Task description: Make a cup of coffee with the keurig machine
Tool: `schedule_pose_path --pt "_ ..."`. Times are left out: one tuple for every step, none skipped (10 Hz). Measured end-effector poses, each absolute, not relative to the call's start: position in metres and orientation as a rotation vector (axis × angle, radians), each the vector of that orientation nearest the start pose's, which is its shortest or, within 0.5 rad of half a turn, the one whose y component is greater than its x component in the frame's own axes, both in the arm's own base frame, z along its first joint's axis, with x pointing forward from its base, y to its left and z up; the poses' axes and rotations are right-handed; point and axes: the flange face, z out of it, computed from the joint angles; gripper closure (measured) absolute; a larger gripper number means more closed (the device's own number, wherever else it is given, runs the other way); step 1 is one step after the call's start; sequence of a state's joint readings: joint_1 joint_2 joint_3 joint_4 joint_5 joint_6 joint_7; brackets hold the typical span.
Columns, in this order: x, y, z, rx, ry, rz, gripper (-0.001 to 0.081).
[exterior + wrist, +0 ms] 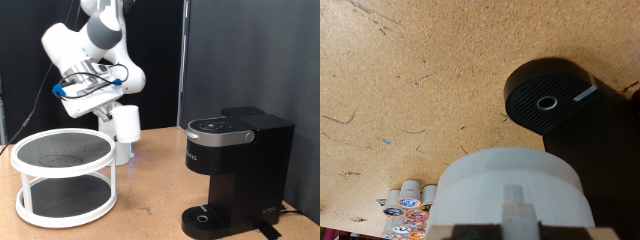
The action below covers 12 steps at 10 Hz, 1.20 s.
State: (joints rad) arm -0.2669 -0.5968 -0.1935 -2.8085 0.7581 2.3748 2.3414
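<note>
The robot's two-finger gripper (122, 137) hangs above the table just past the far edge of the round shelf stand, pinching the small plain white ceramic cup (126, 123) between its fingers. In the wrist view the pale rounded body of the cup fills the lower middle, pressed right up against the hand. I cannot make out the handle from either angle, so how the cup is turned stays unclear.

Out from there, on the exterior view's left, stands a white two-tier round shelf stand with dark mesh floors (62, 178), resting on the brown particleboard table (150, 200). On the exterior view's right, well apart from the cup, sits the boxy black keurig machine (238, 170), lid down, its round dark drip tray (212, 217) bare at the base. The wrist view shows that same grated tray (548, 95) ahead of the cup.

By my reading, the step in hand is carrying the cup across to the machine. Setting it down calls for lowering it upright and centred on the drip tray, under the spout, without knocking the machine's overhang.
</note>
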Motion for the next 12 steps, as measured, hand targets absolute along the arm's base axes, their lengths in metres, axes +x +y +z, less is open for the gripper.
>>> schedule_pose_path --pt "0.332 -0.135 0.384 0.184 2.59 0.639 0.0802" --pt "0.34 -0.128 0.381 0.159 2.602 0.641 0.0802" --pt "0.34 -0.129 0.382 0.164 2.6 0.641 0.0802" --pt "0.339 -0.128 0.381 0.153 2.609 0.647 0.0802" --pt "0.339 -0.126 0.378 0.136 2.636 0.642 0.0802" --pt "0.342 -0.123 0.371 0.133 2.671 0.629 0.0802" --pt "0.347 -0.118 0.361 0.151 2.706 0.603 0.0802" --pt "0.352 -0.115 0.349 0.168 2.733 0.568 0.0802" --pt "0.357 -0.113 0.336 0.183 2.753 0.539 0.0802" --pt "0.362 -0.11 0.324 0.197 2.77 0.52 0.0802" --pt "0.367 -0.106 0.311 0.201 2.786 0.507 0.0802" --pt "0.371 -0.102 0.299 0.196 2.799 0.501 0.0802"
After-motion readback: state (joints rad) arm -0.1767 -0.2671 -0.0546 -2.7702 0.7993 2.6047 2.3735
